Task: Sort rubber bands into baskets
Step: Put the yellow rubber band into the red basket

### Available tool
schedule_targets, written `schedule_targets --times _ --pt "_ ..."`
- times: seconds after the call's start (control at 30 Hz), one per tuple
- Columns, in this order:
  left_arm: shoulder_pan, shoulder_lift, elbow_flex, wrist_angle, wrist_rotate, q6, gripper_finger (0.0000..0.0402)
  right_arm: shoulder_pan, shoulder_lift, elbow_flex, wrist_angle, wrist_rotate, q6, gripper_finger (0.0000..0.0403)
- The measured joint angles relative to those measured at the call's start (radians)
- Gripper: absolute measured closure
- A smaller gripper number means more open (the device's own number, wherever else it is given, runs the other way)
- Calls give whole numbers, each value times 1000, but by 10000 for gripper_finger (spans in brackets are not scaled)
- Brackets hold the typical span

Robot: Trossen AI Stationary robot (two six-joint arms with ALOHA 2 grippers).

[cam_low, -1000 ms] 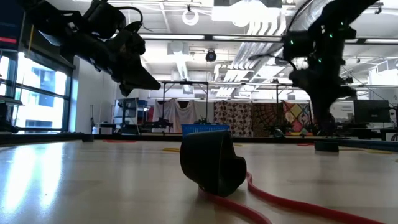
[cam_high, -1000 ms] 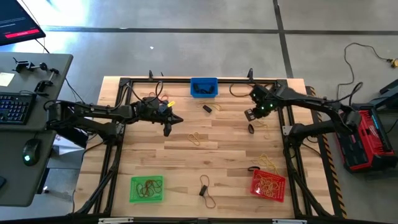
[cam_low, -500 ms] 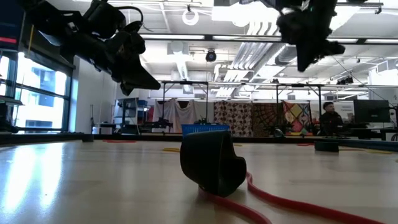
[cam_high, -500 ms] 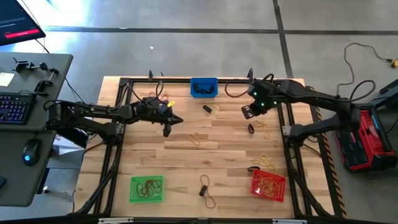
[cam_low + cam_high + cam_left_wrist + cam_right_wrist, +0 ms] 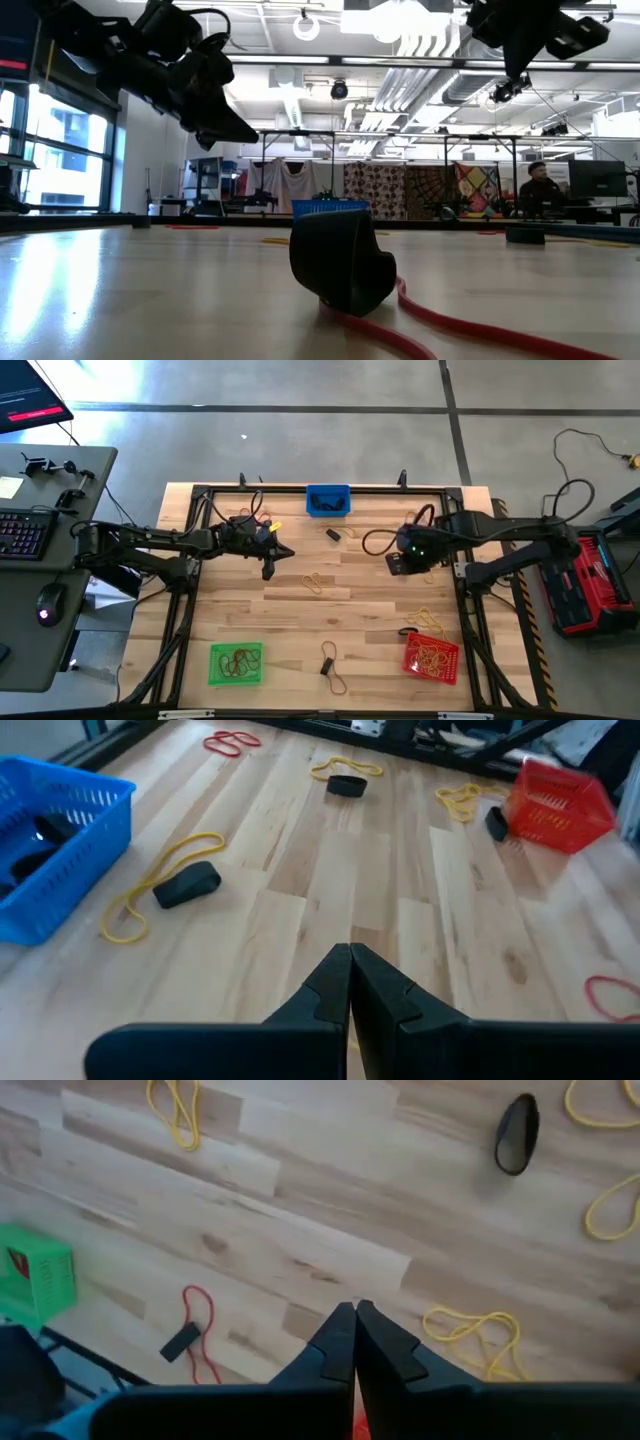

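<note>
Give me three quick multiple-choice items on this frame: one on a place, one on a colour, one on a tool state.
1. Where on the wooden table is the small square blue plastic mesh basket, seen from above?
A. far edge, middle
B. near left corner
C. near right corner

2. Which colour is the basket holding the yellow rubber bands?
A. green
B. blue
C. red

3. How does the left tool stand?
A. shut, holding nothing
B. wide open
C. shut on a basket

Answers:
1 A, it sits by the far rail in the high view.
2 C, the red mesh basket holds them.
3 A, its fingers meet over bare wood in the left wrist view.
</note>
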Motion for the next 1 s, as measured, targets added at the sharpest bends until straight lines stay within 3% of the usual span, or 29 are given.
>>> schedule_targets --times 0.43,0.57,0.83,0.9,1.0 --pt "0 0 0 2 4 13 401 152 0 0 35 34 191 403" --pt "0 0 0 5 4 43 401 205 0 0 34 45 112 403" --pt "0 0 0 57 5 46 401 274 0 -1 -3 -87 -45 403" --pt "0 0 0 64 5 41 401 283 0 -1 -18 -75 -68 403" --pt "0 0 0 63 -13 9 402 280 0 -1 -88 29 -79 403"
